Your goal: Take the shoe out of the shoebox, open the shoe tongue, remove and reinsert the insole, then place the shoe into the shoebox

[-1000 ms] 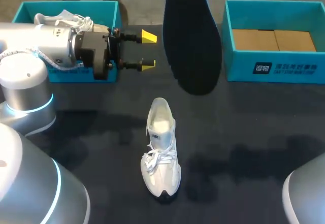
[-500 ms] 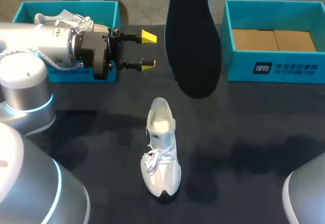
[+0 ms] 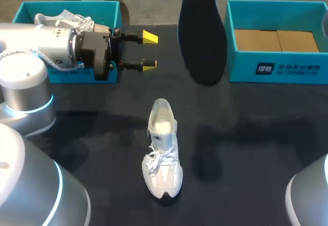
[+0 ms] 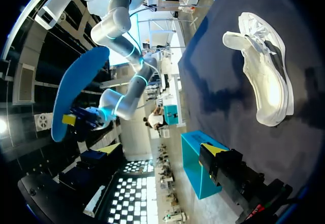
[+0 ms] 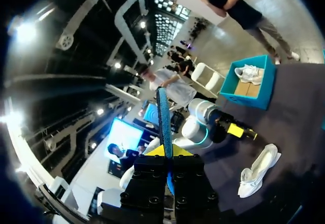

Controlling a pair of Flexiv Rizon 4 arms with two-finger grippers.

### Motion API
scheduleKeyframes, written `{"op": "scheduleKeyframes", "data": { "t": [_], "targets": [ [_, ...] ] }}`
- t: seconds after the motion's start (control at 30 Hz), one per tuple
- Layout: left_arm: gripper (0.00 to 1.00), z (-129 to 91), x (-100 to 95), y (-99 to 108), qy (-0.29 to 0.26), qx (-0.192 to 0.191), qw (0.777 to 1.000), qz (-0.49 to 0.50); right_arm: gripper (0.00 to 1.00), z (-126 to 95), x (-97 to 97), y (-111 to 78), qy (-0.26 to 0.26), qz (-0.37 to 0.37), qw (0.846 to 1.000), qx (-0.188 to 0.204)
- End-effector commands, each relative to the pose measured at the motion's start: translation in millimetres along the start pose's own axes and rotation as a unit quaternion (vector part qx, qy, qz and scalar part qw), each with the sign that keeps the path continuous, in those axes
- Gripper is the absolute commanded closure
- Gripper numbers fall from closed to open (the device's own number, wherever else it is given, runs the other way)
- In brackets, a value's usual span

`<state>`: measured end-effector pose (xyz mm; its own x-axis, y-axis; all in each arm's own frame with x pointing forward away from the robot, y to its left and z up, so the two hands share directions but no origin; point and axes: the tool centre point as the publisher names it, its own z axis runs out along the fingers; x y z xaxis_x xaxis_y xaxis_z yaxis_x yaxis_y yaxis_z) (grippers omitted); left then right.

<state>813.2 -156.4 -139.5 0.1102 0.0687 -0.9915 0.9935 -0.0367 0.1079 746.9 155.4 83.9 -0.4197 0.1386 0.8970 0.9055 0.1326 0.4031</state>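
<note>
Two shoeboxes sit at the dark table's far corners, the left one holding a sneaker, the right one cardboard. A white shoe stands mid-table. The left gripper is wide and empty; the right gripper pinches the insole.

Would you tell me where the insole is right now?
Head view: the insole hangs beside the right shoebox, beyond the shoe, clamped in the right gripper.

The shoe is seen as white all over, laces too, with black at the sole. The insole is near-black on one face, bright blue on the other. The left box and right box are teal, the right one lined with brown cardboard. The table is black. The left gripper is tipped in yellow.
</note>
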Motion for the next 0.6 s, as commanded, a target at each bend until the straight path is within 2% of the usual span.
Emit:
{"op": "scheduleKeyframes", "data": {
  "t": [0.03, 0.17, 0.6],
  "targets": [
    [0.0, 2, 1.0, 0, -0.001, -0.002, 1.0, 0.001, 1.0, 4, -37.1, 13.2, 0.043, 0.015, 0.999, -0.007],
    [0.0, 2, 1.0, 0, -0.001, -0.002, 1.0, 0.001, 1.0, 10, -62.9, 18.3, 0.048, 0.032, 0.998, -0.004],
    [0.0, 2, 1.0, 0, -0.001, -0.002, 1.0, 0.001, 1.0, 10, -62.9, 18.3, 0.048, 0.032, 0.998, -0.004]
  ]
}}
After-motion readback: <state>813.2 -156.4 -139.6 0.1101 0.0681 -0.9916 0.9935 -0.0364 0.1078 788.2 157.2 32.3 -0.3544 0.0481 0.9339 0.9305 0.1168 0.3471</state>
